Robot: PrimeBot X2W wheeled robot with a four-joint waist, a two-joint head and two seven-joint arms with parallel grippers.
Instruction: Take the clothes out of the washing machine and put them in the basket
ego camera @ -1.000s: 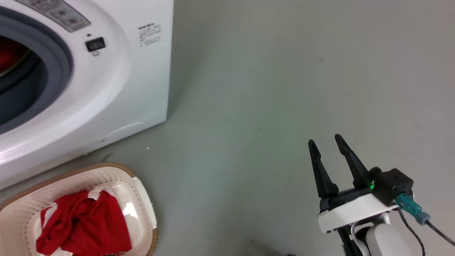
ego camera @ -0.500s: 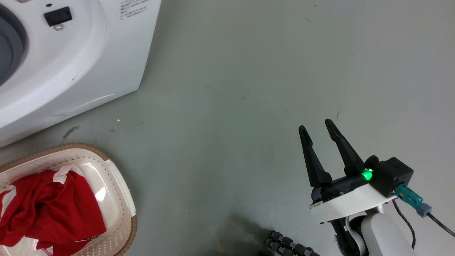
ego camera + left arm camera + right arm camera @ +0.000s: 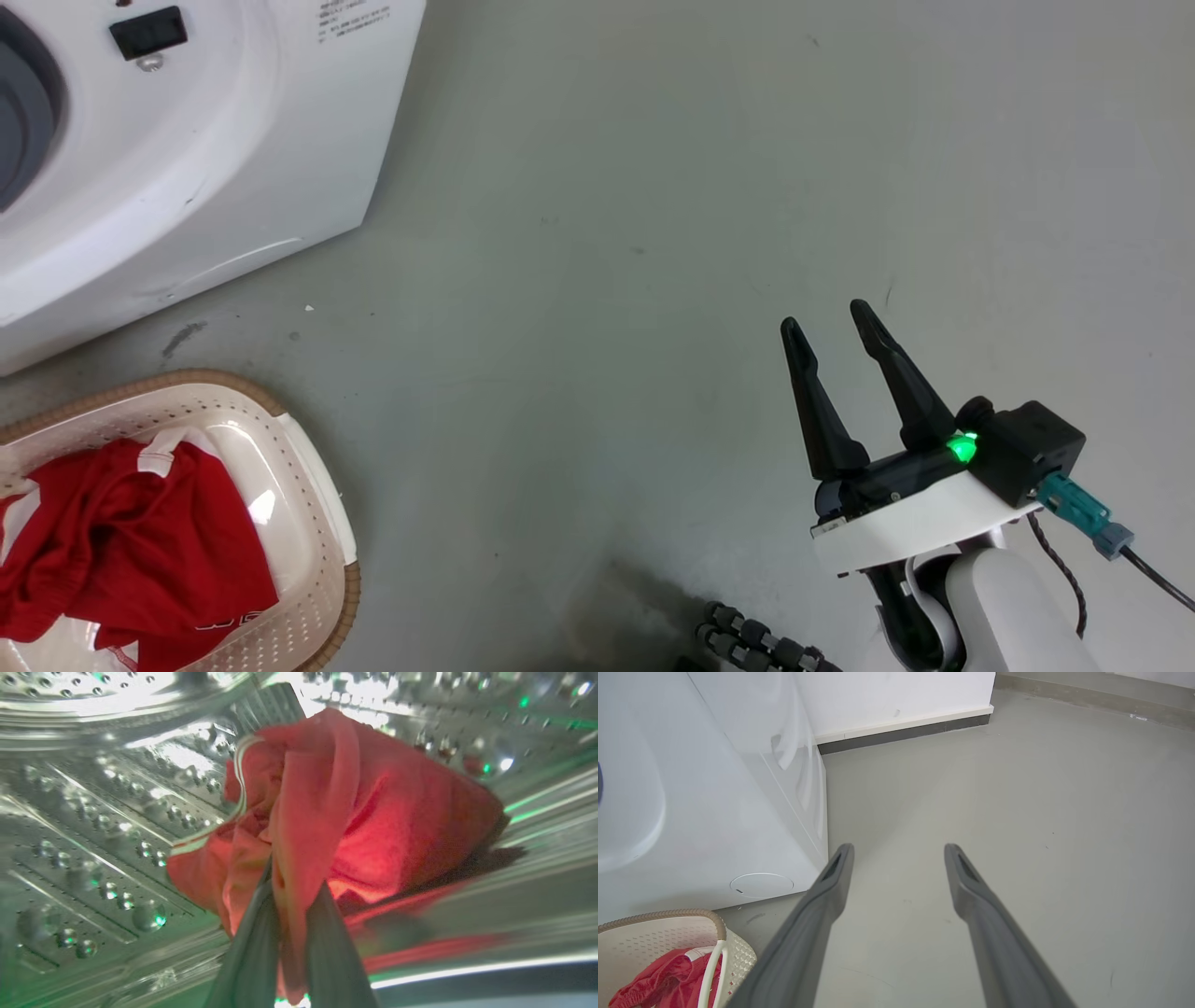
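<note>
Looking past the right claw (image 3: 825, 314), sees grey floor (image 3: 653, 187) spreading beneath and all around it. Finds the white washing machine (image 3: 187, 159) well off to that claw's left and ahead of the fingertips, apart from them. Has the left claw (image 3: 295, 879) deep in the machine's perforated steel drum (image 3: 93, 812). Spots the cream, brown-rimmed basket (image 3: 322, 523) on the floor, left of and behind the right claw, near the washer's front. Notes crumpled red clothes (image 3: 140, 551) with white trim lying inside it. Pinches a fold of a red garment (image 3: 397, 821) between the left claw's fingers (image 3: 252, 952), drawn nearly together, the rest bunched just ahead of the tips against the drum. Holds nothing in the right claw, fingers spread wide.
</note>
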